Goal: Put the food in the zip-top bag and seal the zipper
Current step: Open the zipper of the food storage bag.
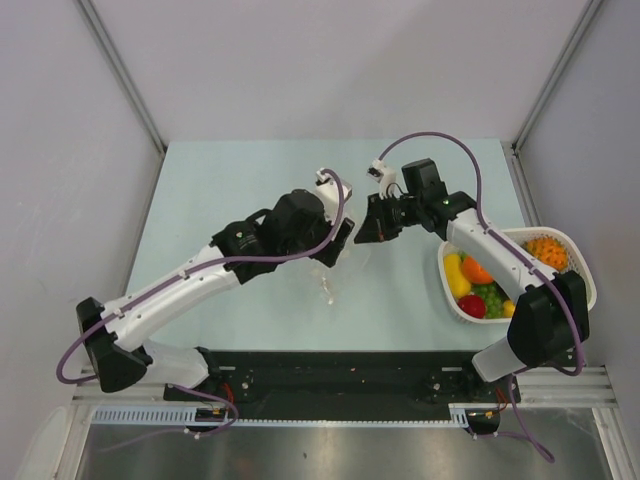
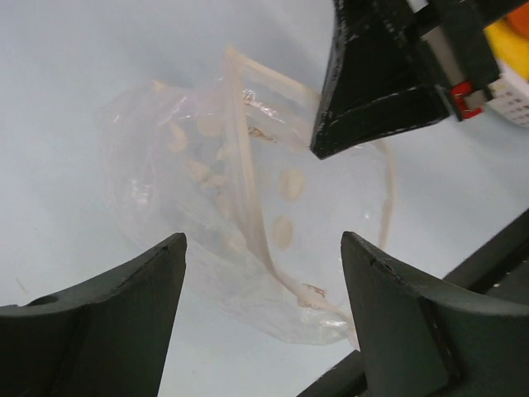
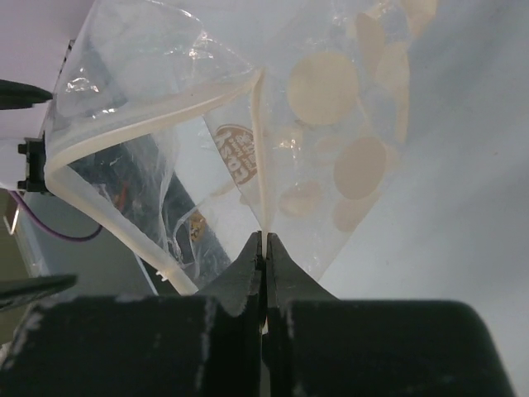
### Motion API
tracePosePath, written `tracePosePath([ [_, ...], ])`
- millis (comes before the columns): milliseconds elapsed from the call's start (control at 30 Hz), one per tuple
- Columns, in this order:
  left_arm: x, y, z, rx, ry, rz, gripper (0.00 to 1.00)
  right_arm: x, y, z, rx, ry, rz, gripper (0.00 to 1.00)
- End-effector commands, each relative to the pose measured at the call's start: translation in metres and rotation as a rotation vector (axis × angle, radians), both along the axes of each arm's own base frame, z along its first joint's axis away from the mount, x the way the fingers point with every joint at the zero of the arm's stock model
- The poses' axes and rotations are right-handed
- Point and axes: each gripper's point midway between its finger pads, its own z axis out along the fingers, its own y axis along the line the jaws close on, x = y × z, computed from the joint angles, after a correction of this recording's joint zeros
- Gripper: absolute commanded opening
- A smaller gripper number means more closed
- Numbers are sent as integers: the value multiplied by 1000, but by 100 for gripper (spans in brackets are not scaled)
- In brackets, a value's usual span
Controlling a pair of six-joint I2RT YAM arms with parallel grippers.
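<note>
The pale table (image 1: 250,170) carries everything. Both arms reach in over its middle, the left arm (image 1: 180,285) from the near left corner and the right arm (image 1: 500,250) from the near right, and their wrists almost meet.

The white basket (image 1: 585,265) sits against the right edge, well apart from the wrists. The bag (image 2: 182,190) lies crumpled at the middle of the table, below and between the two grippers, part lifted and part resting on the surface. All the food (image 1: 478,285) is in the basket: yellow, orange, green and red pieces at its near end and a spiky orange piece (image 1: 547,250) at the far end. None is in the bag yet.

The zipper (image 3: 124,124) is undone. Its whitish strip bows out in a loop in the right wrist view, so the mouth gapes.

The right gripper (image 3: 264,240) is clenched on a stretch of that strip, with no gap showing between its jaws. The plastic hangs away from the tips. This looks like a hold meant to lift one lip and keep the mouth open for loading.

The left gripper (image 2: 263,244) is released, with its jaws spread wide and nothing between them. It hangs just above the bag, and the strip crosses the gap between the jaws below the tips, touching neither. I judge it is placed to take the opposite lip, or else is free to fetch food.
</note>
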Motion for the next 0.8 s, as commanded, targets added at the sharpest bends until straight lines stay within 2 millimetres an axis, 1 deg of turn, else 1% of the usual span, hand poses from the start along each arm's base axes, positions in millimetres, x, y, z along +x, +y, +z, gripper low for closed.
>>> tracePosePath([
  [0,16,9,-15,94,-32,67,77,-3,11,24,90,7,43,0],
  [33,21,11,-24,118,-14,85,73,-3,10,25,92,7,45,0],
  [100,23,18,-29,113,29,101,65,-2,8,23,84,1,45,0],
  [133,28,25,-31,102,51,114,48,0,4,21,76,0,36,0],
  [200,18,24,-33,53,120,72,25,7,-2,17,51,-21,20,0],
  [233,19,28,-34,23,156,73,6,14,-8,17,40,-37,2,0],
  [267,0,15,-34,-63,249,-21,0,19,-12,15,23,-62,-3,0],
  [300,-8,11,-32,-108,290,-51,0,30,-17,8,-16,-76,-33,0],
  [333,-10,9,-29,-153,316,-66,0,36,-21,5,-39,-94,-44,0],
  [367,-19,4,-30,-201,362,-92,0,45,-24,5,-61,-119,-51,1],
  [400,-27,-6,-21,-262,378,-150,0,54,-27,-2,-106,-151,-48,5],
  [433,-29,-12,-18,-292,394,-167,0,54,-29,-7,-130,-143,-34,14],
  [467,-32,-17,-19,-325,435,-164,0,60,-27,3,-135,-178,-17,20],
  [500,-33,-29,-23,-351,484,-186,0,61,-30,3,-162,-192,1,29],
  [533,-32,-33,-25,-371,517,-177,0,56,-34,0,-184,-162,12,50],
  [567,-30,-38,-27,-404,564,-153,0,58,-45,1,-189,-160,-5,63],
  [600,-27,-41,-29,-423,579,-148,0,54,-52,2,-185,-159,-8,73],
  [633,-17,-43,-33,-435,583,-122,0,52,-62,13,-180,-193,-24,92],
  [667,-12,-46,-34,-451,600,-105,0,51,-81,11,-181,-184,-67,99],
  [700,-7,-46,-35,-458,617,-95,0,49,-94,13,-185,-194,-78,100],
  [733,-2,-49,-40,-459,642,-81,0,42,-106,25,-181,-225,-97,100],
  [767,1,-50,-41,-461,647,-78,0,38,-117,26,-185,-228,-109,100],
])
